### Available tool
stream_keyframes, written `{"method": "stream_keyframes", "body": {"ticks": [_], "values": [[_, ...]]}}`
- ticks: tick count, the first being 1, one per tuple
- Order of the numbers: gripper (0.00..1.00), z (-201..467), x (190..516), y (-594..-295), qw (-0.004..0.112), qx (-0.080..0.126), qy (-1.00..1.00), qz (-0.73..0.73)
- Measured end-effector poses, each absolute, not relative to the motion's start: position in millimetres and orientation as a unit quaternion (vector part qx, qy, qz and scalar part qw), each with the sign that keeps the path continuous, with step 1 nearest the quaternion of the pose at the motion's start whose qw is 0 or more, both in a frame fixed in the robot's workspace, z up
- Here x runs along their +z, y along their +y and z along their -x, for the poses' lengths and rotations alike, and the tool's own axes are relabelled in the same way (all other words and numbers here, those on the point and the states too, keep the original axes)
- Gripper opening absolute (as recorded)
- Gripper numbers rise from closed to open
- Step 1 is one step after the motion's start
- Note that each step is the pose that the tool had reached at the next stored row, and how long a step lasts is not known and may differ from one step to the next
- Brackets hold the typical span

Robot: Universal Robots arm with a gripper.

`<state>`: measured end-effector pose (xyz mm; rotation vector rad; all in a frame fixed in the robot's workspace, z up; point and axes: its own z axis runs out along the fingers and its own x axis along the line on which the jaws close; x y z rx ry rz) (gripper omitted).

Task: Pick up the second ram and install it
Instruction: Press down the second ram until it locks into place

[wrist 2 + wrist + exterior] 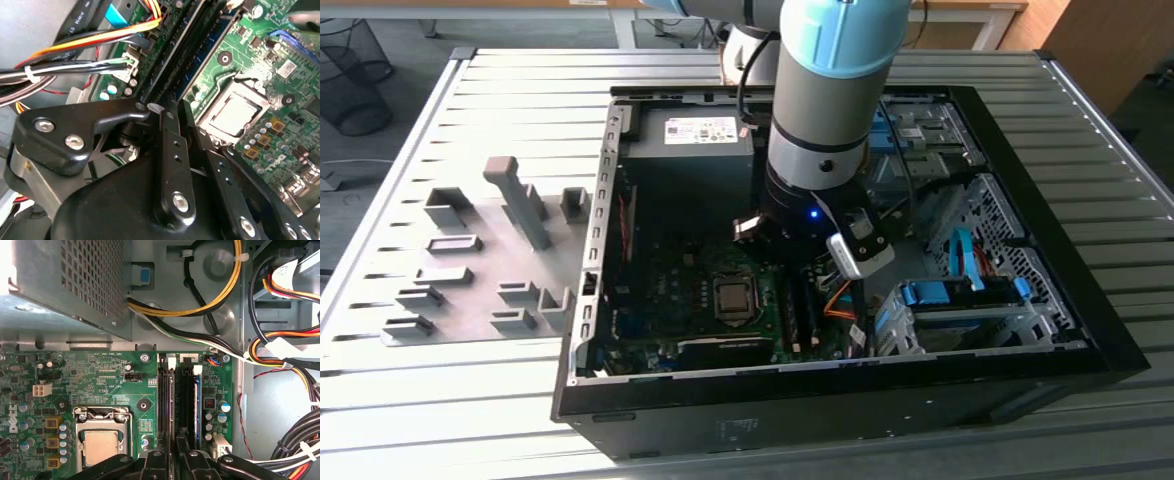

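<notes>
Claw [172, 460] over memory slots [179, 400], processor socket [102, 440] beside

The open black steel computer case [1067, 350] serves as the landmark. It lies on the slatted metal table [520, 400]. To the exterior view's left of the case sits the grey plastic fixture plate [480, 270]. Inside the case, the green motherboard [680, 290] lies on the floor, with the boxy power supply [687, 150] behind it and the blue drive-bay clips [961, 295] to the exterior view's right. The arm's gripper [172, 460] stands in the case over the motherboard's slots.

Green motherboard [115, 375], black case [854, 395]
</notes>
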<state>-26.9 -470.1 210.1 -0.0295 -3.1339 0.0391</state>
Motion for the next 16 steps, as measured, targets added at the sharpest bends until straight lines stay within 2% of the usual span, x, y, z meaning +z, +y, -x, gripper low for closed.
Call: {"method": "stream_keyframes", "body": {"ticks": [8, 9, 11, 16], "values": [[0.21, 27, 230, -470, 0.004, 0.013, -1.000, 0.009], [0.20, 27, 231, -470, 0.004, 0.013, -1.000, 0.009], [0.10, 27, 231, -470, 0.004, 0.012, -1.000, 0.009], [0.10, 26, 228, -470, 0.004, 0.013, -1.000, 0.009]]}}
